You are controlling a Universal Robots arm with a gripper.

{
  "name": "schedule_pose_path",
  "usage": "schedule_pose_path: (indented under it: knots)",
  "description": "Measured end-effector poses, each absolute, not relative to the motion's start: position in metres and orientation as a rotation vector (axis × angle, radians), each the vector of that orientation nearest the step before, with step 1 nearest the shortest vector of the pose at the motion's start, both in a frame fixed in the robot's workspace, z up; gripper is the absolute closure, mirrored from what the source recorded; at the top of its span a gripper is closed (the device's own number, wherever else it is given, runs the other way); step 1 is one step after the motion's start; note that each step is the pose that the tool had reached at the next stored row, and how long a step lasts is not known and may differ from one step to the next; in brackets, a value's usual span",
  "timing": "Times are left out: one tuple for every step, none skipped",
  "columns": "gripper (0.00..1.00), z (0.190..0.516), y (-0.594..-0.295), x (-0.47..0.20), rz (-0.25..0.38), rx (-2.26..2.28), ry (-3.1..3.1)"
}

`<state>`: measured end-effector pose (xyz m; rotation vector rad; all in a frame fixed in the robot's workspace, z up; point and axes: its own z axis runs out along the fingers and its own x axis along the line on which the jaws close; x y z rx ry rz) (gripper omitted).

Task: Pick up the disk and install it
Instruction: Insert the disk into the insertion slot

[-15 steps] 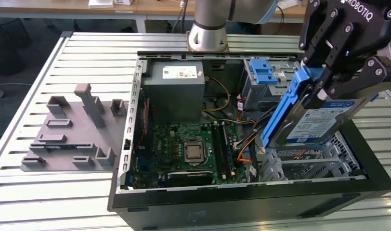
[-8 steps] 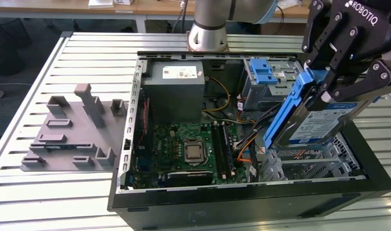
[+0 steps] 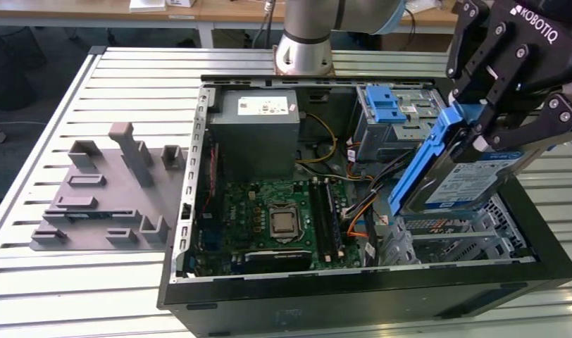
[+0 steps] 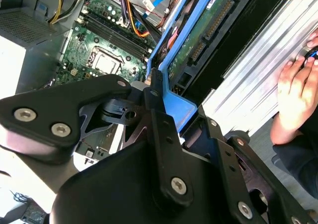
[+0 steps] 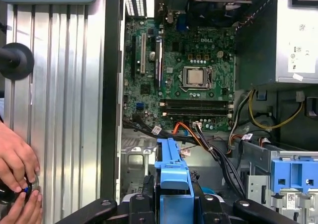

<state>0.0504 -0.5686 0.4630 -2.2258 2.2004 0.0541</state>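
Observation:
My gripper point(image 3: 500, 137) is shut on the disk point(image 3: 460, 179), a silver drive with a white-and-blue label in a blue plastic carrier. The disk hangs tilted on edge above the drive cage point(image 3: 455, 236) at the exterior view's right of the open computer case. In the first wrist view the blue carrier point(image 5: 171, 174) stands between my black fingers point(image 5: 141, 201), over the cage. The second wrist view shows the disk's green circuit underside point(image 4: 208, 30) inside the carrier frame point(image 4: 179, 107).
The case holds a motherboard point(image 3: 277, 218), a power supply point(image 3: 258, 120), loose cables point(image 3: 356, 211) and another blue carrier point(image 3: 389, 105) in the upper bay. A grey fixture plate point(image 3: 108, 190) lies on the slatted table at the exterior view's left. A person's hands point(image 5: 17, 159) rest beside the case.

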Motion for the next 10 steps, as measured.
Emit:
schedule_pose_path:
  knots:
    - [0.64, 0.4622, -0.5687, 0.0514, 0.054, -2.226, 2.201]
    - [0.64, 0.4614, -0.5687, 0.0528, 0.054, -2.225, 2.201]
    - [0.64, 0.4607, -0.5687, 0.0540, 0.054, -2.224, 2.202]
    - [0.64, 0.4599, -0.5687, 0.0550, 0.054, -2.223, 2.204]
    - [0.64, 0.4591, -0.5688, 0.0560, 0.054, -2.221, 2.205]
    - [0.64, 0.4585, -0.5688, 0.0569, 0.054, -2.219, 2.207]
    - [0.64, 0.4580, -0.5688, 0.0576, 0.054, -2.217, 2.209]
    - [0.64, 0.4577, -0.5688, 0.0584, 0.054, -2.216, 2.210]
    - [0.64, 0.4574, -0.5688, 0.0592, 0.052, -2.216, 2.212]
    - [0.64, 0.4572, -0.5688, 0.0599, 0.047, -2.218, 2.214]
